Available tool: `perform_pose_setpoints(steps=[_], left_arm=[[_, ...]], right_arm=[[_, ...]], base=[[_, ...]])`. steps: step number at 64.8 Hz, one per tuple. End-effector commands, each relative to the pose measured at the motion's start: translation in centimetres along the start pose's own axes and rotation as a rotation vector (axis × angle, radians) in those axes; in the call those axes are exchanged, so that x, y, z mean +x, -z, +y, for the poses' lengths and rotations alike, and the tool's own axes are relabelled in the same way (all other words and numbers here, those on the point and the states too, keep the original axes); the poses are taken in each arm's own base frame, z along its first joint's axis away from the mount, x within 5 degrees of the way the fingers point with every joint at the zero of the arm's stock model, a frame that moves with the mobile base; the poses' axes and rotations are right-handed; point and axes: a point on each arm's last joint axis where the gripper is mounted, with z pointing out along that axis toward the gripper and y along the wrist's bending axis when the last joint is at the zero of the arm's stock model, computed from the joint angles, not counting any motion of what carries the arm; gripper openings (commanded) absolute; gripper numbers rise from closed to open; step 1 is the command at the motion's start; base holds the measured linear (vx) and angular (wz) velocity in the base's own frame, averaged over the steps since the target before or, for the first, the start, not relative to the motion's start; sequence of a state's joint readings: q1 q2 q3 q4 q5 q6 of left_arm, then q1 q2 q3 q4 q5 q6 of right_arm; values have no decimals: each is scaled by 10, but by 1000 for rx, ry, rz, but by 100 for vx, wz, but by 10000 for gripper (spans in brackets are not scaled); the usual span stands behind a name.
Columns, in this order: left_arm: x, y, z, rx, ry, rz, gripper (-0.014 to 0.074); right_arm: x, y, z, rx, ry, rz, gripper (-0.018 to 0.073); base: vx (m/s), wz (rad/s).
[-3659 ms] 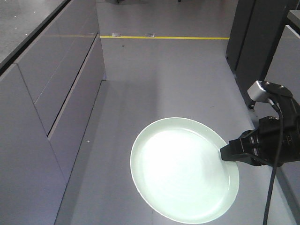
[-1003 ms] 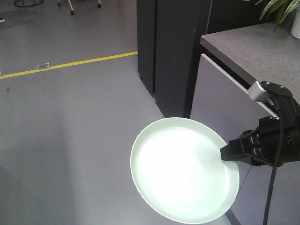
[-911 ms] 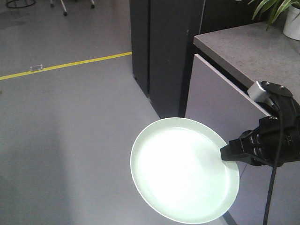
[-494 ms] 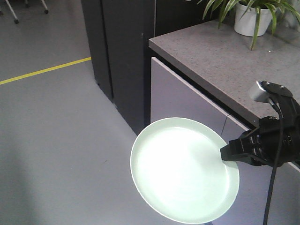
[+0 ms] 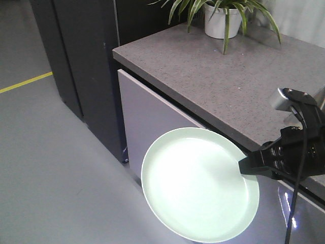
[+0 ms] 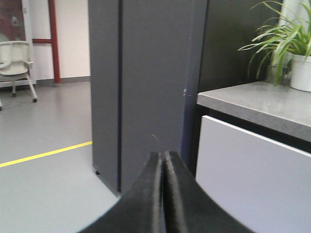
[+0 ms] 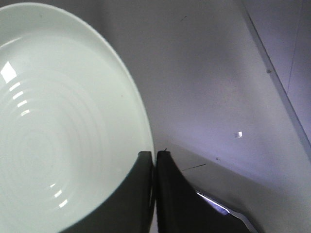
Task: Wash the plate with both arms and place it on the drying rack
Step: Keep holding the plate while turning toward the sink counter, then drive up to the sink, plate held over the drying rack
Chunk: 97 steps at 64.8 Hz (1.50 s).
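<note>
The pale mint-green plate (image 5: 195,183) hangs in the air in front of a cabinet, its face tilted up toward the front camera. My right gripper (image 5: 244,166) is shut on its right rim, a light-grey block (image 5: 282,99) on top of the arm. In the right wrist view the two black fingers pinch the rim of the plate (image 7: 58,126) at the right gripper (image 7: 154,154). My left gripper (image 6: 163,156) is shut with nothing between its fingers and points at a dark cabinet. The drying rack is out of view.
A grey stone counter (image 5: 213,76) with white drawer fronts (image 5: 147,112) runs from the middle to the right. A potted plant (image 5: 223,18) stands on its far end. Tall dark cabinets (image 5: 81,51) stand to the left, with grey floor and a yellow line (image 5: 23,83) beyond.
The background has swept leftward: floor and cabinets gave way to the counter and plant. The plate and right gripper keep the same place in the front view.
</note>
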<state>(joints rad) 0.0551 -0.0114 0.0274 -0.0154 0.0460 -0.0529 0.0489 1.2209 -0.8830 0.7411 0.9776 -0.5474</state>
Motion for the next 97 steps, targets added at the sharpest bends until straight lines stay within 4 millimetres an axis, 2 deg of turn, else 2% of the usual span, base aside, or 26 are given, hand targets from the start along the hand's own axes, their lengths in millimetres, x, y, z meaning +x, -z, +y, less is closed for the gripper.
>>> perform_pose_setpoints(steps=[1, 97], left_arm=[[-16, 3, -1, 9, 11, -111, -6], [-16, 3, -1, 9, 11, -111, -6]], right_arm=[[-8, 10, 8, -23, 9, -75, -8], [-8, 10, 8, -23, 9, -75, -8]], base=[[10, -32], [9, -34]])
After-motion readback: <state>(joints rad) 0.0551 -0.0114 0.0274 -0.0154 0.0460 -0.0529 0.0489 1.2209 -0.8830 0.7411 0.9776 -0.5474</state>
